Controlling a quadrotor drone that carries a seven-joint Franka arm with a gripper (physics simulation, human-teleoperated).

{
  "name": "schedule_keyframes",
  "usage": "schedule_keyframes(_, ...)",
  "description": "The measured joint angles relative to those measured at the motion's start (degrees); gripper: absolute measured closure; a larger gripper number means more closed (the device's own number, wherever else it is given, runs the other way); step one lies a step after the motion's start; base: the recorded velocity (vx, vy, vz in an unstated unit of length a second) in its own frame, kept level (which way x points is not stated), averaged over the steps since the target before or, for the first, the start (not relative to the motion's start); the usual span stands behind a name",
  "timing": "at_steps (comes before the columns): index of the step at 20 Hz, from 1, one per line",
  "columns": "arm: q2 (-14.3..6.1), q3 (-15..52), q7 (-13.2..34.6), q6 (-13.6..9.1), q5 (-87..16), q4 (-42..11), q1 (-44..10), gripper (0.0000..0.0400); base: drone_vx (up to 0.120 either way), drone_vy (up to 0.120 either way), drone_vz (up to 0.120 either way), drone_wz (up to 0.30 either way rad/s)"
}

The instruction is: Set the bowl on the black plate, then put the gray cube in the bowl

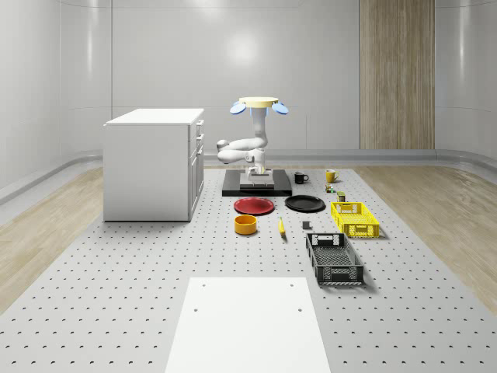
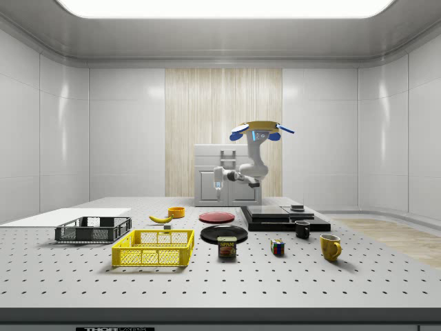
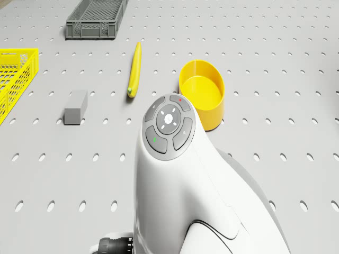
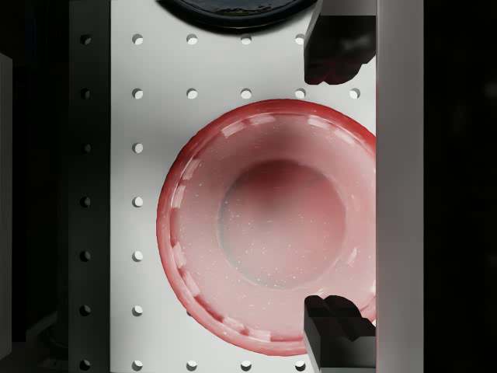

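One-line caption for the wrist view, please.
Wrist view: open end effector above the red plate on the perforated table, black plate rim at the frame's edge.

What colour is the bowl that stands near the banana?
Yellow. The bowl shows best in the drone view, beside the banana.

Pale glossy panelled walls [image 1: 155,54] curve into the floor, with one tall strip of vertical wood panelling [image 1: 396,74] on the far wall. Light wooden floorboards [image 1: 46,225] flank a grey perforated work surface [image 1: 116,295]. A white drawer cabinet [image 1: 151,167] stands there. A bright ceiling light panel [image 2: 220,7] glows overhead.
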Motion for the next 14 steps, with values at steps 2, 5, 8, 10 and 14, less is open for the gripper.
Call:
schedule_keyframes(2,-0.4,0.1,0.1,0.4,0.2,0.0,-0.1,0.0000,0.120,0.000,0.000,0.000)
schedule_keyframes(5,-0.9,0.2,0.2,0.9,0.4,0.1,-0.2,0.0000,0.120,0.000,0.000,0.000)
schedule_keyframes(8,-1.5,0.3,0.3,1.4,0.7,0.1,-0.4,0.0000,0.120,0.000,0.000,0.000)
schedule_keyframes(10,-1.8,0.4,0.4,1.7,0.8,0.1,-0.5,0.0000,0.120,0.000,0.000,0.000)
schedule_keyframes(14,-2.5,0.5,0.6,2.3,1.1,0.1,-0.6,0.0000,0.120,0.000,0.000,0.000)
